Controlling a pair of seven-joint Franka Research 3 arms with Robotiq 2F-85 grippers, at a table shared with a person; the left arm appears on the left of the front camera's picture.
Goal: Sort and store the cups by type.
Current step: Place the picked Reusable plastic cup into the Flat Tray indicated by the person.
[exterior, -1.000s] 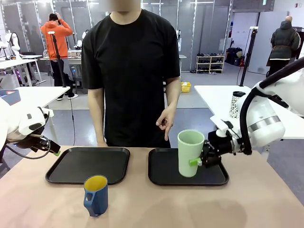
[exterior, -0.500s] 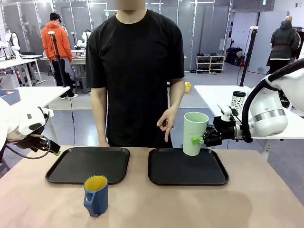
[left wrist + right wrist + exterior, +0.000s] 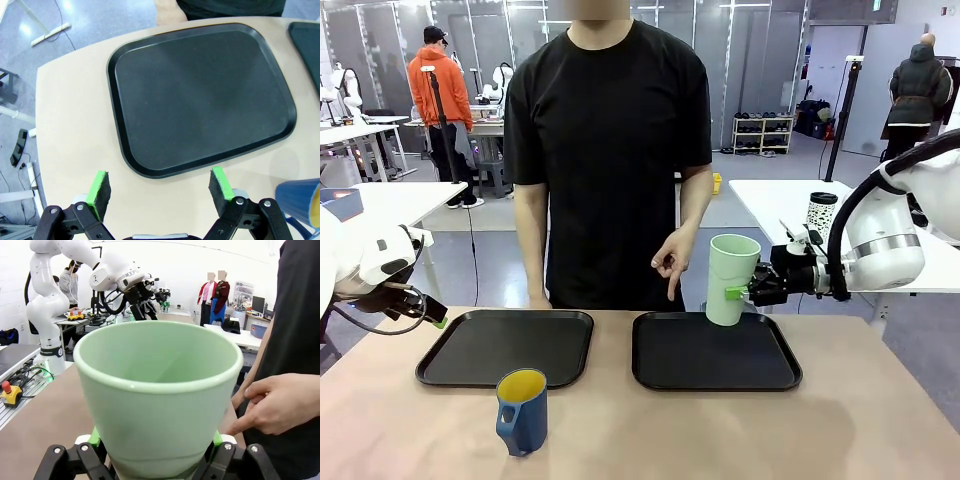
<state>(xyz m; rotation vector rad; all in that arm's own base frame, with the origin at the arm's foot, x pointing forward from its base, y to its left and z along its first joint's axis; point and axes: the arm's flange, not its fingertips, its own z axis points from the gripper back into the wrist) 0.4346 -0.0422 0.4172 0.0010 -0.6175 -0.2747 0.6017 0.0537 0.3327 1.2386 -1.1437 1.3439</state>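
Note:
My right gripper is shut on the pale mint-green tumbler, holding it upright in the air above the far edge of the right black tray. Up close, the tumbler sits between my green pads, empty inside. The dark blue handled mug with a yellow interior stands on the table in front of the left black tray. My left gripper is open above the table's near left edge, with the left tray ahead and the mug at its right.
A person in black stands at the far side, one hand pointing down at the right tray, just left of the tumbler. A white speckled cup with a black lid stands on another table behind.
My right gripper already held the tumbler in the air over the right tray and carried it up and toward the far edge; it has held nearly still for the last half second. The left arm stayed put.

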